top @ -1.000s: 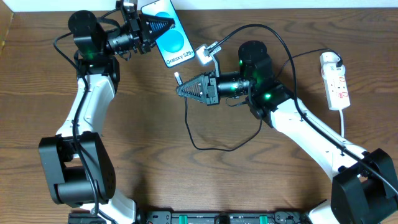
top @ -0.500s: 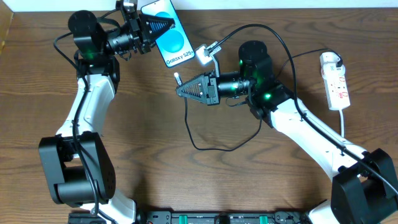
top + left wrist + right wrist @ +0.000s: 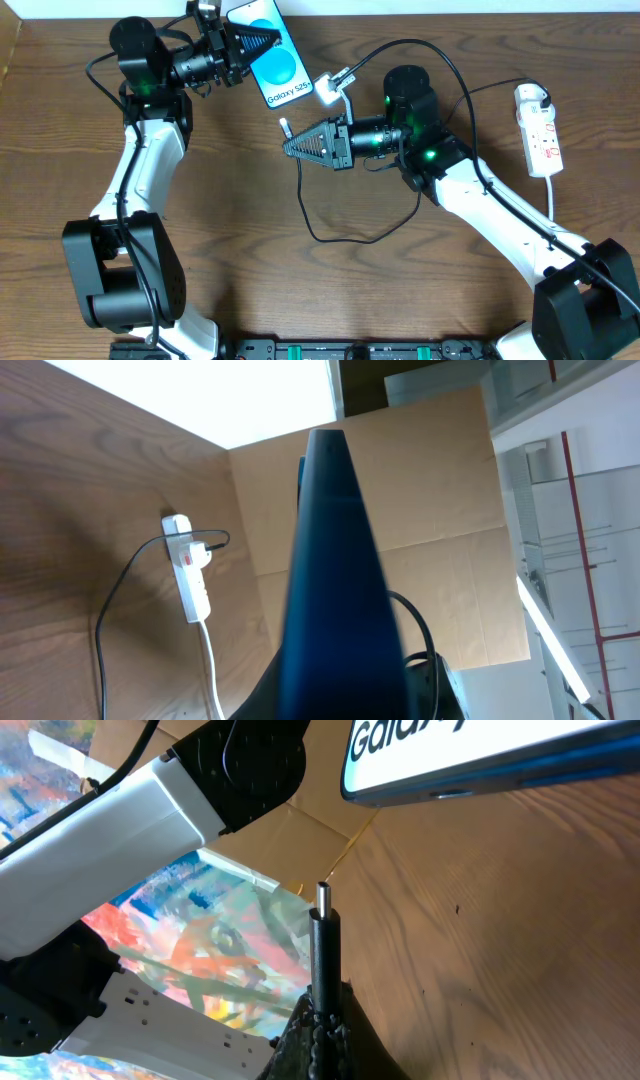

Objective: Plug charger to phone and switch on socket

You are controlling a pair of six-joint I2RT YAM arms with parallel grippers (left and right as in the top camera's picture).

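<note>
The charger [image 3: 322, 955] is in your right jaws. They are pressed together on its black connector, which stands straight up out of them in the right wrist view, its small metal tip bare at the top. That tip is near the phone [image 3: 280, 70] but not touching it. The phone's lower edge, showing the start of the word "Galaxy", sits above and to the right of the tip with a clear gap between them. From above, the right jaws point left, just below the phone's lower end. The thin black cable drops from them, loops across the counter [image 3: 240, 230] toward the near edge and runs back under the right arm.

Your left jaws are clamped on the phone's upper end at the far edge of the counter. The blue screen faces up, its lower end angled toward the right jaws. In the left wrist view the phone shows edge-on as a dark blue blade rising from between the jaws. Its lower end is held clear of the wood.

The socket [image 3: 540, 135] lies at the far right of the counter, well apart from both sets of jaws. A white plug [image 3: 530, 96] sits in its far end, with a thin black cable leading off to the left. Its switch is too small to read.
</note>
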